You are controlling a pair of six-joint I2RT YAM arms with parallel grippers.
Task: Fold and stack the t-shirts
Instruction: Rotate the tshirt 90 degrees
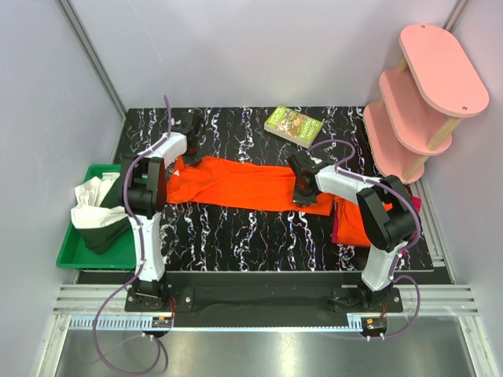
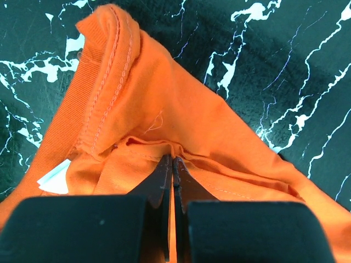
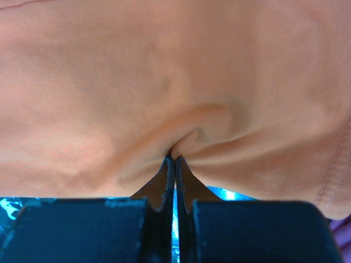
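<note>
A bright orange t-shirt (image 1: 244, 184) lies stretched in a long band across the middle of the black marbled table. My left gripper (image 1: 191, 157) is shut on its left end; in the left wrist view the jaws (image 2: 173, 159) pinch a fold just below the stitched collar (image 2: 104, 71). My right gripper (image 1: 301, 195) is shut on the shirt's right part, and the right wrist view shows cloth (image 3: 164, 71) puckered at the closed tips (image 3: 174, 159). More orange cloth (image 1: 351, 224) lies under the right arm at the table's right side, with a magenta-red edge (image 1: 414, 203) showing.
A green bin (image 1: 75, 255) holding white and dark cloth hangs off the table's left edge. A book (image 1: 293, 124) lies at the back centre. A pink tiered shelf (image 1: 424, 94) stands at the back right corner.
</note>
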